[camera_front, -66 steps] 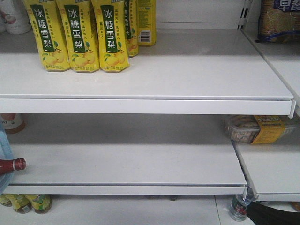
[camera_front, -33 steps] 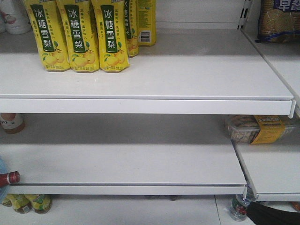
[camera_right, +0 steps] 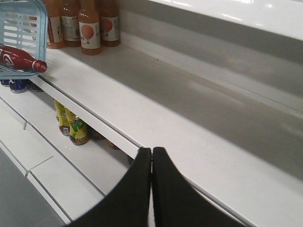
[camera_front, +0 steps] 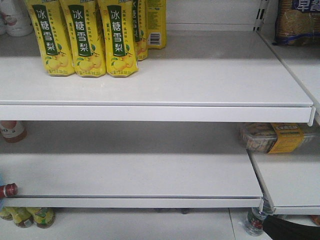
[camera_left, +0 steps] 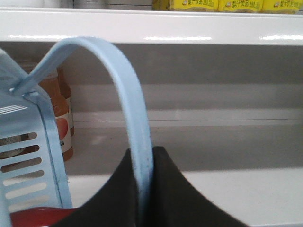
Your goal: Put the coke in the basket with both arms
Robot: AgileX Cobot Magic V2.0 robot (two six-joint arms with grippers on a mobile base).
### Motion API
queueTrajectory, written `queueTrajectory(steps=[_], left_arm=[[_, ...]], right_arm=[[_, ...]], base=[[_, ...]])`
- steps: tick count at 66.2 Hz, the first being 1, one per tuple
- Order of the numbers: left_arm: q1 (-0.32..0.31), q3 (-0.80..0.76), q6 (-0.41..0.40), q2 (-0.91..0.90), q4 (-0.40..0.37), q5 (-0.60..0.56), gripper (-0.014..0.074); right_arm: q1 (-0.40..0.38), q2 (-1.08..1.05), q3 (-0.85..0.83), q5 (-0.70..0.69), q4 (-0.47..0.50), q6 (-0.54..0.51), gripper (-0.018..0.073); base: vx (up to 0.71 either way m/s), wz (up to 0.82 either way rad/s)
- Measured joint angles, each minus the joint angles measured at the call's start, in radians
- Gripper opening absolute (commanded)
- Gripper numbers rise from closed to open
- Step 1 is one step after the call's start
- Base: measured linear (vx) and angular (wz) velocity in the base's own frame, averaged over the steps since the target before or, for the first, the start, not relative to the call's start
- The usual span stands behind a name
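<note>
1. Yellow pear-drink bottles (camera_front: 82, 37) on the upper shelf: three in the front row, at least two more partly hidden behind.
2. Orange juice bottles (camera_right: 89, 28) at the back of the middle shelf: four visible from the right wrist.
3. Coke (camera_right: 21, 59): one, lying in the basket.
4. Basket (camera_right: 21, 23): one.
5. Yellow-green bottles (camera_right: 75, 127) under the middle shelf: at least two.
6. Clear snack tray (camera_front: 270, 137) with yellow band: one.

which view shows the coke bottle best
The right wrist view: the coke shows neck, cap and label, lying in the basket. The front view catches only its cap end at the left edge; the left wrist view shows a red sliver.
</note>
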Motion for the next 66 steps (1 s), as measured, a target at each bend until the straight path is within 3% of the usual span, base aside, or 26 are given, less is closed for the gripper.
queueTrajectory(steps=[22, 44, 66], left_arm=[[0.0, 0.0, 0.0, -0.063, 0.012, 0.093, -0.0006], [0.055, 0.0, 0.0, -0.066, 0.023, 0.095, -0.0006], [0.061, 0.0, 0.0, -0.066, 0.027, 0.095, -0.0006]], right_arm=[[0.0, 0.0, 0.0, 0.0, 0.0, 0.0, -0.0009], [0.0, 0.0, 0.0, 0.0, 0.0, 0.0, -0.0009], [0.0, 0.0, 0.0, 0.0, 0.0, 0.0, -0.0009]], base=[[0.0, 0.0], [0.0, 0.0], [0.0, 0.0]])
